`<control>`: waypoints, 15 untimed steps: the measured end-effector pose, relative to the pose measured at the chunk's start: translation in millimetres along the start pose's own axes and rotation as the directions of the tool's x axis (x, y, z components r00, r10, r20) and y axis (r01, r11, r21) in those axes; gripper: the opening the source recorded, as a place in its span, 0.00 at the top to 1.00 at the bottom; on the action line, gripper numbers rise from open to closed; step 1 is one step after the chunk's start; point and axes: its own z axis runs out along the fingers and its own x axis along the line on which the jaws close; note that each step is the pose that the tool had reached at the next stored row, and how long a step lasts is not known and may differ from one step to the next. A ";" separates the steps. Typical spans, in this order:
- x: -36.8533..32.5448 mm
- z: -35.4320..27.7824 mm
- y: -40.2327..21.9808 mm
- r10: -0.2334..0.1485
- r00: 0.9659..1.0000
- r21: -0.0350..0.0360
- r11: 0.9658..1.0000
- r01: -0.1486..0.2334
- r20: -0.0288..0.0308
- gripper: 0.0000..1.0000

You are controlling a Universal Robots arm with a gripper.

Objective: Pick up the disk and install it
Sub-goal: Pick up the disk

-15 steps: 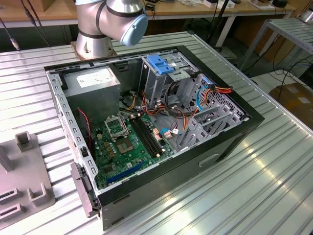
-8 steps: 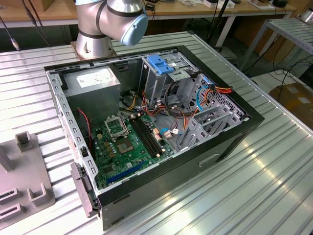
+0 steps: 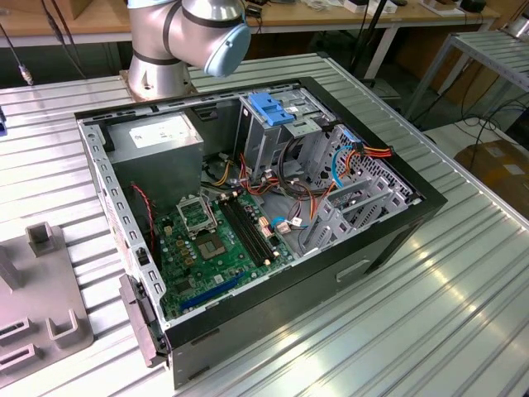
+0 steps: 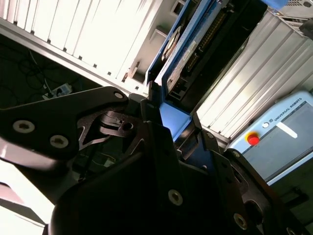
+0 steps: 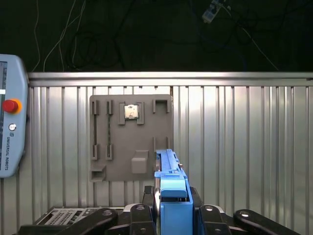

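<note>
The disk (image 5: pixel 170 188) stands on edge in the first wrist view, its bright blue rail facing the camera, held above the ribbed metal table. In the second wrist view the disk (image 4: pixel 195 46) shows its dark body and label inside the blue frame. My gripper (image 5: pixel 172 214) is shut on the disk, with black fingers (image 5: pixel 139 215) pressing it from both sides; in the second wrist view the gripper (image 4: pixel 166 122) clamps the rail's blue end. The open computer case (image 3: pixel 397 227) lies on the table in the exterior view, with motherboard and metal drive cages exposed.
A grey fixture plate (image 5: pixel 132 139) with slots lies on the table beyond the disk; it is also at the exterior view's left (image 3: pixel 33 298). A blue latch (image 3: pixel 273 107) tops the tall cage. A teach pendant (image 5: pixel 10 127) rests nearby. The arm's base (image 3: pixel 165 50) stands behind the case.
</note>
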 end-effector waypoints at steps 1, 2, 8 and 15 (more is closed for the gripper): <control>0.0 0.0 -1.8 0.000 1.000 0.000 1.000 0.000 0.000 0.63; 0.0 0.0 -3.4 0.000 1.000 0.000 1.000 0.000 0.000 0.63; -0.1 -0.1 -11.7 0.000 1.000 0.000 1.000 0.000 0.000 0.63; -0.2 -0.2 -21.2 0.000 1.000 0.000 1.000 0.000 0.000 0.63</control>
